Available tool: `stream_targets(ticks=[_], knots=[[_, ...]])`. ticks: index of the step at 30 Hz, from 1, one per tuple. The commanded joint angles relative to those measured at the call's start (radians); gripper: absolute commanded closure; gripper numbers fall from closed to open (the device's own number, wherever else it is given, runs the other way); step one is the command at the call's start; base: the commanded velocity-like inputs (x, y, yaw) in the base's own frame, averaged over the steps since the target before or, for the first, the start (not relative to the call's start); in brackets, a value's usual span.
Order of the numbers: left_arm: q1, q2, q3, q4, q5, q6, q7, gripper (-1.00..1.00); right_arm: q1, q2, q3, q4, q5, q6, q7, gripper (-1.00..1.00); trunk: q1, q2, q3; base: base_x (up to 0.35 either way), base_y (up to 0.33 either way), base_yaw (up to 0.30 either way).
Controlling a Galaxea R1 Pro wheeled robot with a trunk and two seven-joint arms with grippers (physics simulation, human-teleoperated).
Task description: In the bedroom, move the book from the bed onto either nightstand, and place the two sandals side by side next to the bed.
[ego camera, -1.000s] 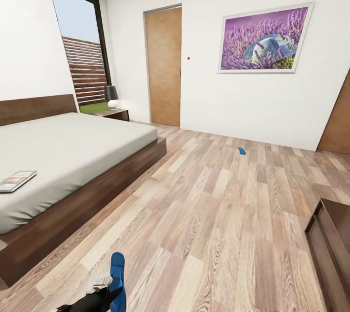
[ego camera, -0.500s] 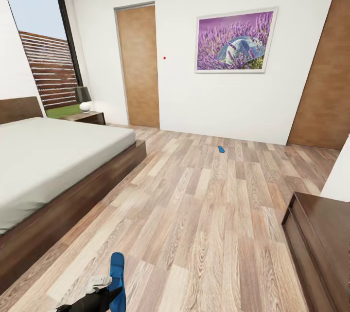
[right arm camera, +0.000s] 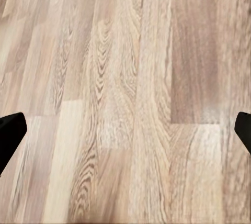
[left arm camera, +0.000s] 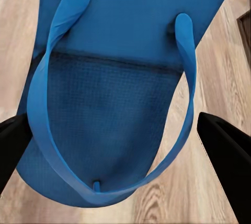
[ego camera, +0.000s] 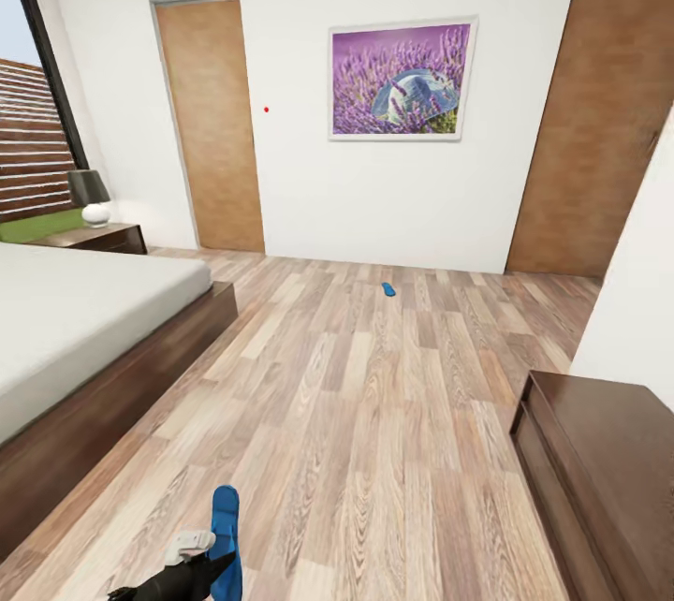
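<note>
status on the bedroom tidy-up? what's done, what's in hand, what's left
Done: nothing visibly finished yet. In hand: the left gripper holds one bright blue flip-flop sandal. Left: the second blue sandal lies far out on the light wood-plank floor, away from the grey-mattress bed. The book's state cannot be judged here. The dark brown nightstand carries a lamp.

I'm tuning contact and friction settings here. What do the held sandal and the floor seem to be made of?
Held sandal: seemingly foam or rubber, matte blue, with a fine grid-textured footbed and thin flexible straps. Floor: light wood planks or wood-look laminate, showing grain, plank seams and a faint sheen.
</note>
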Motion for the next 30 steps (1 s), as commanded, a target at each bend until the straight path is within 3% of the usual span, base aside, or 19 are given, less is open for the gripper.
stream_targets(ticks=[1, 10, 30], knots=[[-0.002, -0.001, 0.008, -0.001, -0.005, 0.004, -0.007, 1.00, 0.000, 0.001, -0.001, -0.001, -0.008, 0.010, 0.001, -1.00, 0.000, 0.000, -0.001, 0.330, 0.000, -0.267], [-0.002, -0.001, 0.008, -0.001, -0.004, 0.005, -0.006, 1.00, 0.000, 0.002, -0.001, -0.001, -0.007, 0.006, 0.000, -1.00, 0.000, 0.000, -0.001, 0.330, 0.000, -0.122], [-0.002, -0.001, 0.008, -0.001, -0.004, 0.004, -0.004, 1.00, 0.000, 0.003, -0.001, -0.001, -0.006, 0.005, 0.000, -1.00, 0.000, 0.000, -0.001, 0.330, 0.000, 0.032]])
